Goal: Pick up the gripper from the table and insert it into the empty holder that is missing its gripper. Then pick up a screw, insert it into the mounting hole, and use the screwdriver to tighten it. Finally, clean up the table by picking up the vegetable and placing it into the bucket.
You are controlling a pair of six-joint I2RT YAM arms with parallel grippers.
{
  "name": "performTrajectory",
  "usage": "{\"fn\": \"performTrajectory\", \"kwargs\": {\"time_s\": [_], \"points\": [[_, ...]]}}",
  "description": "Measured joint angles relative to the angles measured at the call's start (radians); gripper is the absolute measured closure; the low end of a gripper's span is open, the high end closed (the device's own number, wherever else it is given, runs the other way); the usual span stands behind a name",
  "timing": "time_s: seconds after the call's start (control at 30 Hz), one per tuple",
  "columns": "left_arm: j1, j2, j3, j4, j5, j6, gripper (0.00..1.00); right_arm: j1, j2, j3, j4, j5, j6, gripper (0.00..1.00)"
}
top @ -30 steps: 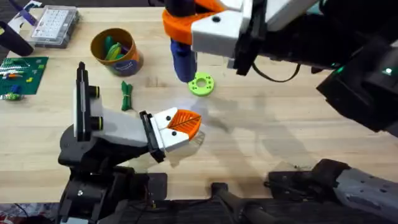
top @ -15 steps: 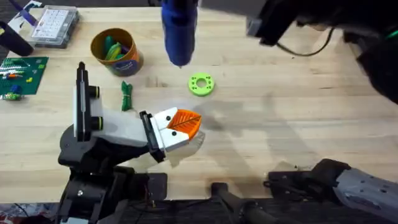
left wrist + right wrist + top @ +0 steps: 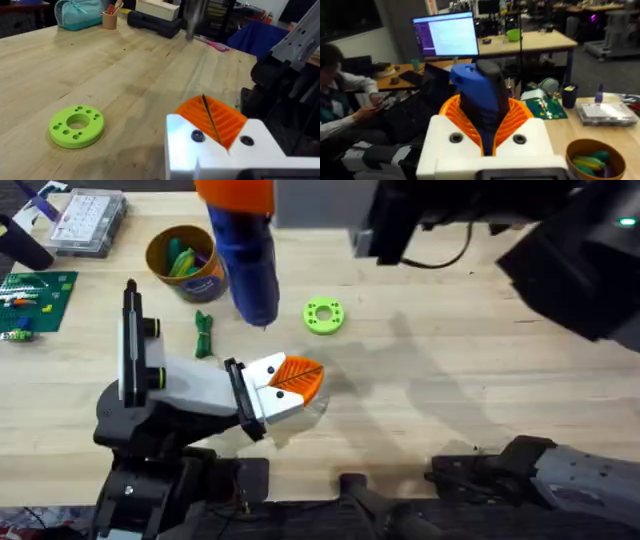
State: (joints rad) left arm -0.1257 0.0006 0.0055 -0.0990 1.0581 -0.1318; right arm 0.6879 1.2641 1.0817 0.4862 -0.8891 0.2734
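Overhead: my right fingers [image 3: 240, 200] clamp the screwdriver [image 3: 247, 265], tip toward six o'clock; left fingers [image 3: 298, 383] are shut on nothing.

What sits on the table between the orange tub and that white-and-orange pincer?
The small dark-green vegetable lies between the bucket and the left pincer, seen from overhead.

Table [image 3: 480, 370]: pale wood, visible grain, matt. Screwdriver [image 3: 245, 265] handle: smooth blue plastic, slight sheen. Gripper bodies look like white matt plastic with orange ribbed pads [image 3: 220, 117] and dark screw heads. Ring [image 3: 76, 126]: lime-green plastic, matt, looks printed. Bucket [image 3: 210, 280]: smooth orange-tan wall, can't tell the material. Compartment box [image 3: 90, 220]: clear glossy plastic. Vegetable [image 3: 204, 335]: dark green, knobbly.
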Motion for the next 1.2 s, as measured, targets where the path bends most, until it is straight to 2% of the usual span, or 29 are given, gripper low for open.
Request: {"fn": "performTrajectory", "kwargs": {"time_s": [0.53,0.87,1.2], "points": [[0.0,0.0,0.0,0.0,0.0,0.0,0.978,0.004,0.027,0.0,-0.038,-0.131,-0.052,0.932],[0.0,0.0,0.0,0.0,0.0,0.0,0.978,0.049,0.028,0.0,-0.059,-0.143,-0.099,0.933],[0.0,0.0,0.0,0.0,0.0,0.0,0.978,0.052,0.078,0.0,-0.073,-0.148,-0.116,0.932]]}}
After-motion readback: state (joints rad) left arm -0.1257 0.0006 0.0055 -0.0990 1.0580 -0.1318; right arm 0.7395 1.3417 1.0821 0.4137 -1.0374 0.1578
